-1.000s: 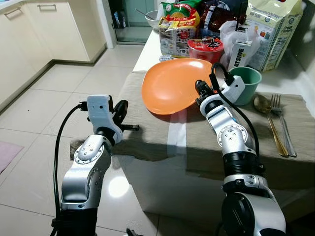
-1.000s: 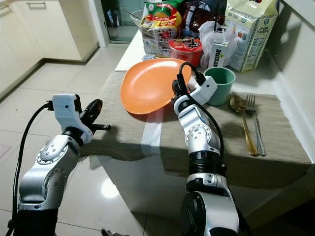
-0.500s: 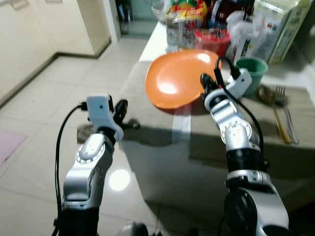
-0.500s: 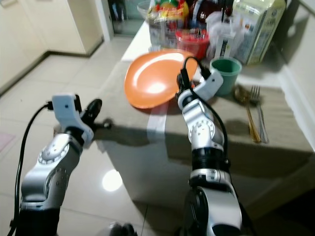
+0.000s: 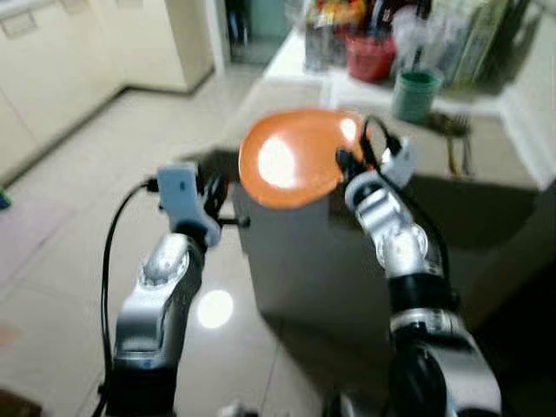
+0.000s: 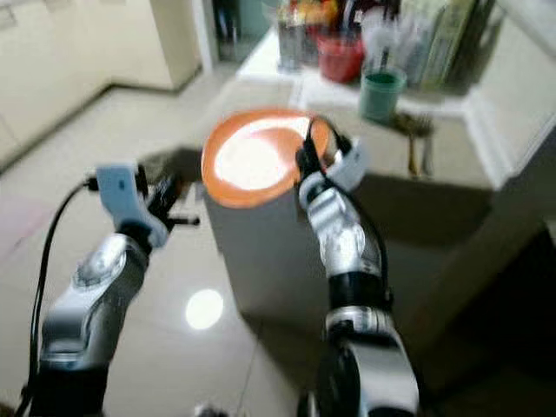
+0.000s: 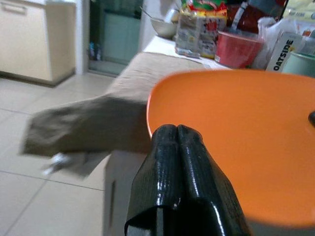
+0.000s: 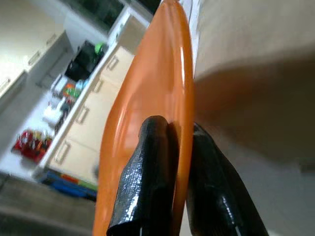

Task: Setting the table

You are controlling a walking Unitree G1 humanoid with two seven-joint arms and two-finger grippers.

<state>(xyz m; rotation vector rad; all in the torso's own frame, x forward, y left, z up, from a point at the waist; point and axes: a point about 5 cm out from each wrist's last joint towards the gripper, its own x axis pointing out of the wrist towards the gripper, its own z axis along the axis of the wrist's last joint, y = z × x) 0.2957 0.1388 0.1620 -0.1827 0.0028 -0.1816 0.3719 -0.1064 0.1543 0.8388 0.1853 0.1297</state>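
Gripping the orange plate (image 5: 291, 158) by its rim, the right gripper (image 8: 170, 147) carries it lifted off the table (image 5: 365, 234), near the table's front edge, presumably for setting down. Left gripper (image 7: 178, 140) clenched on nothing, beside the plate. Head views blurred

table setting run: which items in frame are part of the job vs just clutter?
Job:
orange plate, edge clamped in the right end effector
green cup
cutlery on the table runner

Clutter:
red bowl
snack packets
Oatside carton
metal bowl
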